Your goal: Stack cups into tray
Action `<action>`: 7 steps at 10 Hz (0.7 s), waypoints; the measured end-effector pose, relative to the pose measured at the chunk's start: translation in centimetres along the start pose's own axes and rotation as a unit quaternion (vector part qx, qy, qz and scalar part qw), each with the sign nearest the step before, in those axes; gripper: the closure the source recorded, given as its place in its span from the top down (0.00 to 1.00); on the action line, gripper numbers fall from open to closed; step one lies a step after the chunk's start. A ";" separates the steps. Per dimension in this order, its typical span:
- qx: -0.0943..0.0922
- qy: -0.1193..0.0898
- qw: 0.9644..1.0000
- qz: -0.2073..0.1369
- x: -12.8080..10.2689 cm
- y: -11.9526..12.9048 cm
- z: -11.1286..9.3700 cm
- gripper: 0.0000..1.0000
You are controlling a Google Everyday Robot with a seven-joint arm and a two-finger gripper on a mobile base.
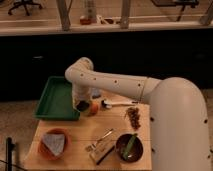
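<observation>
One cup (pixel 81 105) is all I can pick out, a small round one with a dark inside. It sits left of centre in the frame, right under the tool (pixel 83 102). The cup is at the right rim of the tray (pixel 54 98), near the tray's lower right corner. I can't tell whether it rests on the surface (pixel 77 134) or hangs just over it.

The tool points straight down from the arm (pixel 115 82). The arm runs from the big white body at right up to an elbow at upper centre-left, then drops. I can't tell how far open the tool is, or whether it has hold of the cup, because the wrist hides that spot.

The tray is green and shallow, and it lies at the upper left of the surface with its left part hanging past the surface edge. I see nothing inside it.

An orange thing (pixel 92 107) is just right of the cup in the frame. A pale bluish thing (pixel 96 93) lies behind that, close to the arm. A white-handled utensil (pixel 118 103) lies flat to the right of the orange thing. A brown clump (pixel 133 118) is right of centre.

The orange bowl (pixel 52 144) with grey cloth is at lower left, well apart from the tray. The dark bowl (pixel 128 147) with a green stick is at lower right. Cutlery (pixel 100 145) lies between the two bowls.
</observation>
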State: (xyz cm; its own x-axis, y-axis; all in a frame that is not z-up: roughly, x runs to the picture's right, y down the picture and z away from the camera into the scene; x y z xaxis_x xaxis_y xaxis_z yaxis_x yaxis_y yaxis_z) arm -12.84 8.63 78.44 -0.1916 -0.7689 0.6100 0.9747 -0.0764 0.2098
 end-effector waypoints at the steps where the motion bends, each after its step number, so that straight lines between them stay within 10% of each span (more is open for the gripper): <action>1: 0.001 0.001 1.000 -0.009 0.4 -0.5 -0.3 0.05; 7: 0.003 0.000 0.999 -0.053 2.8 -3.1 -1.6 0.05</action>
State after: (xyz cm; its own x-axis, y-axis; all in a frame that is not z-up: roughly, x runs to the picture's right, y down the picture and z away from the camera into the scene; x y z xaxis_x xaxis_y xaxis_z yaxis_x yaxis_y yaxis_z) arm -16.16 5.65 78.26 -0.2943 -0.7566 0.5839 0.9481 -0.1542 0.2781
